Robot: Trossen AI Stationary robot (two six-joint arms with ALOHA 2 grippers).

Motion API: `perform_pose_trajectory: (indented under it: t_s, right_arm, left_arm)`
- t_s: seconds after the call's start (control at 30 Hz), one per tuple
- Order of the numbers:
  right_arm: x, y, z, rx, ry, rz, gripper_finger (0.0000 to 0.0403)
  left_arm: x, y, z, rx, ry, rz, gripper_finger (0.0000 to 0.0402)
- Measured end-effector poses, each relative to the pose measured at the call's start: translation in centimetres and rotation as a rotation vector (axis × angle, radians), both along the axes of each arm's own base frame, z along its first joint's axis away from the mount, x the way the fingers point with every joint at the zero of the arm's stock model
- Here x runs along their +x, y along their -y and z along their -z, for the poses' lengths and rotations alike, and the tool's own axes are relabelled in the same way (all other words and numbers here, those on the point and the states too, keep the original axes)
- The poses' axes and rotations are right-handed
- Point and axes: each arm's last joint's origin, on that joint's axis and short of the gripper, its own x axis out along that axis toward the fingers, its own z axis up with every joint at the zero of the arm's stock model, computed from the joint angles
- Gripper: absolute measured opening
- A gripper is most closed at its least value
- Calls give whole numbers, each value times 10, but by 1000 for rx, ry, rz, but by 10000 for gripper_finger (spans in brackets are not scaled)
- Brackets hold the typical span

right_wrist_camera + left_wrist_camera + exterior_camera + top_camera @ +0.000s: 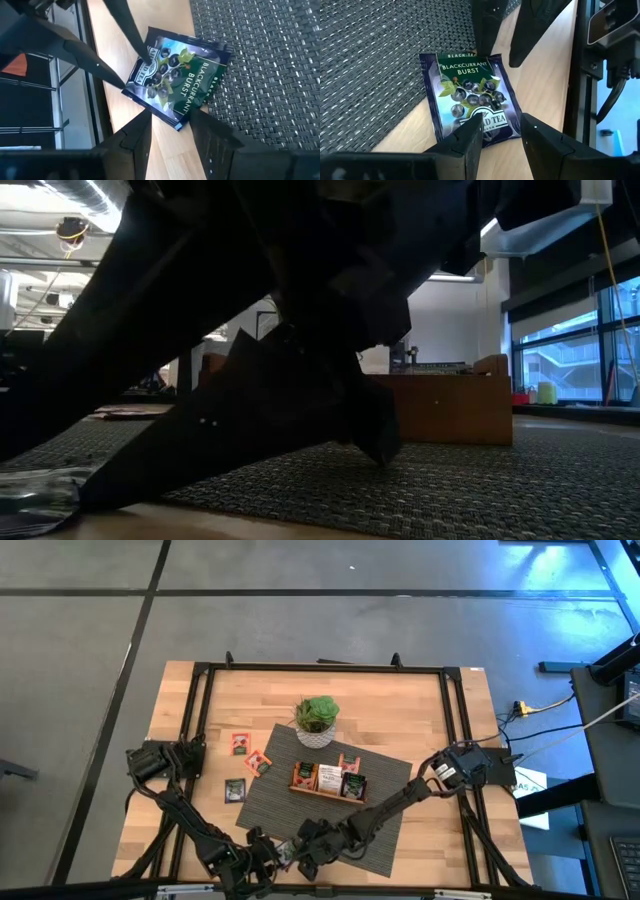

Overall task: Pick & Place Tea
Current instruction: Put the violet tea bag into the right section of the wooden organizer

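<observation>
Pale wooden table [420, 720], dark blue foil tea sachet [470, 97] printed "BLACKCURRANT BURST" at 6 o'clock, left gripper [501, 131] and right gripper [170, 125] both open, empty, flanking it.

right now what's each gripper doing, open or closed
Left gripper: open, fingers either side of the blackcurrant tea sachet.
Right gripper: open at the same sachet, not gripping it.

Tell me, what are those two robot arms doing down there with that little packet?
Both arms have reached to the near edge of the table, where a blackcurrant tea packet lies mostly on the wood, one corner on the grey mat. The left end effector and the right end effector are both open, pointing at it from opposite sides. Neither has gripped it. Farther back, the wooden tray already holds some packets, beside a small plant.
</observation>
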Motion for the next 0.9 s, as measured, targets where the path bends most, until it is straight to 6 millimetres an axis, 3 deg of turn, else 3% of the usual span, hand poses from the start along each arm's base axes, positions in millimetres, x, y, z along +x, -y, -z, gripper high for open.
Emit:
perform_pose_trajectory:
  t_s: [0.9]
  right_arm:
    - [-2,5,4,42,-83,38,143]
  left_arm:
    - [-2,13,-4,-141,51,0,130]
